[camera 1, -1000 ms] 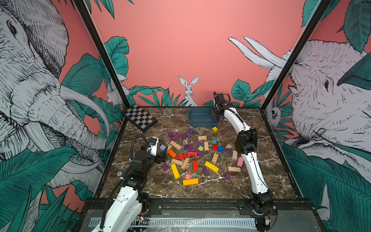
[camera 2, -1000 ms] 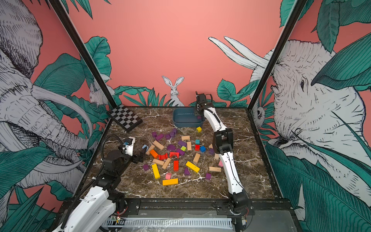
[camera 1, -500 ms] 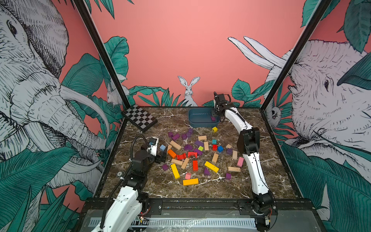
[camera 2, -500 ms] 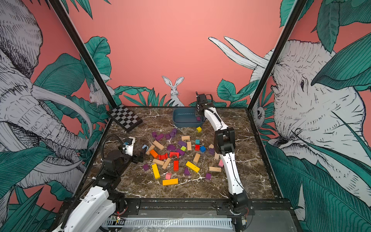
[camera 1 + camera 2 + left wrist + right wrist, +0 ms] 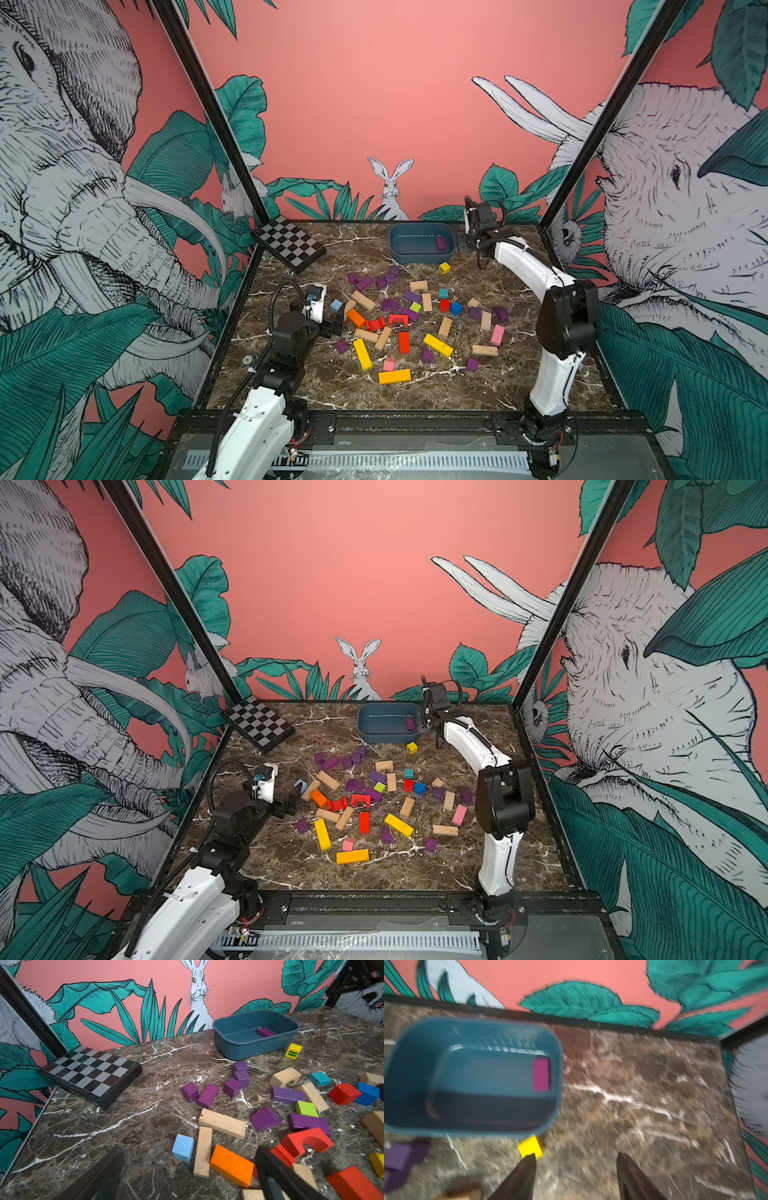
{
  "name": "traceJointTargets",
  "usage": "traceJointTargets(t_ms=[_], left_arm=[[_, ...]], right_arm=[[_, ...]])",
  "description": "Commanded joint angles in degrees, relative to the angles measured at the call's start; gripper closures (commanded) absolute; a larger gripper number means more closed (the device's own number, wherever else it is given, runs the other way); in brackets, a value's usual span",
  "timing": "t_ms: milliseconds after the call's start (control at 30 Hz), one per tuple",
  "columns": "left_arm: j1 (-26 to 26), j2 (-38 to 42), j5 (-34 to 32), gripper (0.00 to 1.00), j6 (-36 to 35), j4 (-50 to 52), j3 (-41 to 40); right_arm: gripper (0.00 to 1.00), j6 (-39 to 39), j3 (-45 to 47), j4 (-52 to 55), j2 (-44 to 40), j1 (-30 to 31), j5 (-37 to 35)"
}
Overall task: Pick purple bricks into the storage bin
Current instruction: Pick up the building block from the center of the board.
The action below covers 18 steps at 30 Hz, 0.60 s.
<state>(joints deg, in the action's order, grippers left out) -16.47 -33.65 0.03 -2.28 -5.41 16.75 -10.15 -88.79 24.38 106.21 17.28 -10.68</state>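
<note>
Now, right hand [image 5: 576, 1155]: released. Its two dark fingers [image 5: 521, 1176] stand apart with nothing between them, over bare surface [image 5: 643, 1084]. In both top views it sits upper right of centre, just beside the right end of the storage bin [image 5: 415, 257].
Purple bar [image 5: 440, 243]: lies flat on the bin floor against the right end wall, apart from the right hand.
Storage bin: dark blue tub, upright, upper centre of the frame in both top views, near the back wall.
Yellow cube [image 5: 444, 267]: on the surface just below the bin's right corner, not touching it.
Purple bricks [image 5: 381, 282]: about a dozen lie loose on the surface. Five cluster just below the bin, left of centre; several sit mid-scatter; single pieces lie toward the lower and right edges.
Other blocks [image 5: 444, 327]: tan, red, orange, yellow, pink, blue and green pieces mixed among the purple ones at frame centre.
Left hand [image 5: 189, 1149]: released, fingers spread wide, grasping nothing, low at the left edge of the scatter. A light blue cube [image 5: 182, 1148] and a tan bar [image 5: 203, 1151] lie just ahead of it.
Checkerboard slab [image 5: 291, 247]: upper left corner of the surface, well apart from the bin.
</note>
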Motion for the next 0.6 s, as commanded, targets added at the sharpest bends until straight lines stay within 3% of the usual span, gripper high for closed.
traceJointTargets(t_ms=[0,167,367,567], left_arm=[[-0.32,1.27,-1.03,0.01,0.76,0.51,-0.97],[-0.32,3.36,-1.25,0.01,0.79,0.80,-1.76],[-0.32,6.13,-2.88,0.01,1.25,1.36,-2.73],[-0.32,5.76,-3.01,0.01,1.24,1.19,-2.61]], right_arm=[[0.36,-3.53,10.69,-2.45,-5.67,-2.11,-2.20],[0.37,-6.39,25.38,-0.39,-13.10,-5.03,-0.93],[0.37,-8.41,32.94,1.79,-18.31,-6.44,-1.81],[0.38,-10.14,38.37,0.85,-20.29,-9.60,2.84]])
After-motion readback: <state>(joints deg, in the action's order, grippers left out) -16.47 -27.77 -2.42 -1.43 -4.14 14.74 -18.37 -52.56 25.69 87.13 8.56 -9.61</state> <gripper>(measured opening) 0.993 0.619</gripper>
